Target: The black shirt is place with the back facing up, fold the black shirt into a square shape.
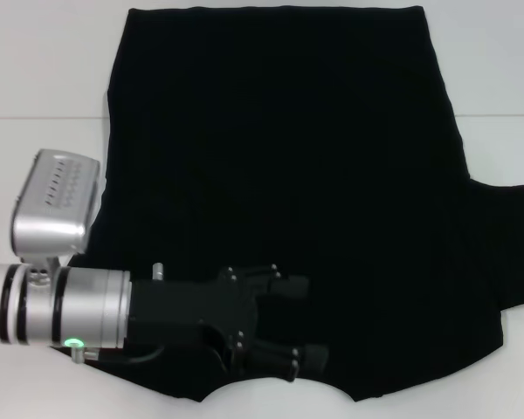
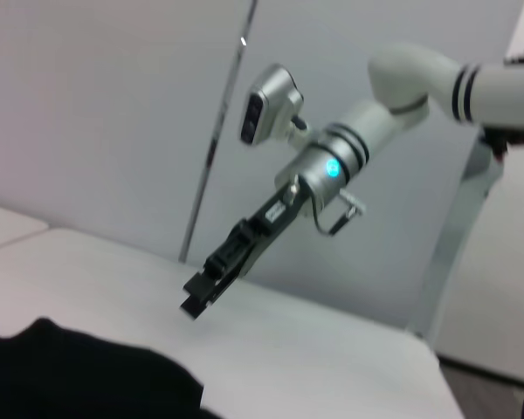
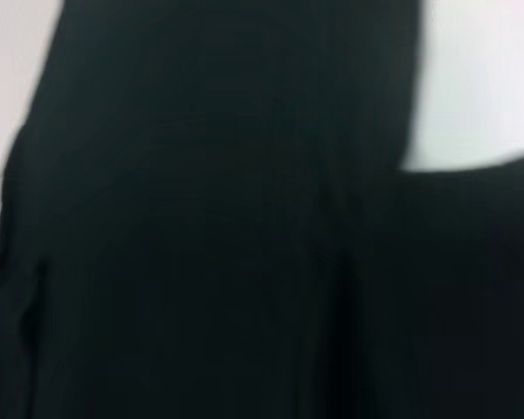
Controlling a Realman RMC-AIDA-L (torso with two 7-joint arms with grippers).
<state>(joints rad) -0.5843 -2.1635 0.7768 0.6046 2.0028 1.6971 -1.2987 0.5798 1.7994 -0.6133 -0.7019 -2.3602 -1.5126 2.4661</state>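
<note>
- We see the black shirt (image 1: 288, 175) spread flat on the white table (image 1: 44, 61). It fills most of the head view, from the top edge down to the bottom edge.
- Fabric is matte, soft and plain black. The top hem is straight, and the bottom edge has a shallow curved notch at bottom centre.
- One short sleeve sticks out at the right edge of the frame. The left side is a straight slanted line with no sleeve showing.
- The left gripper (image 1: 301, 323) is at lower left of the head view, reaching in from the left edge over the shirt's lower part. The wrist is brushed silver metal with a green LED, and the hand is rigid black.
- Its two fingers are spread, one above the other. We cannot tell if they touch the cloth.
- The right gripper (image 2: 196, 297) appears in the left wrist view at centre, hanging above the table beyond the shirt (image 2: 79, 375). Its jaws look pressed together.
- The right wrist view shows only dark cloth (image 3: 227, 227) and white patches of table at upper right and upper left.
</note>
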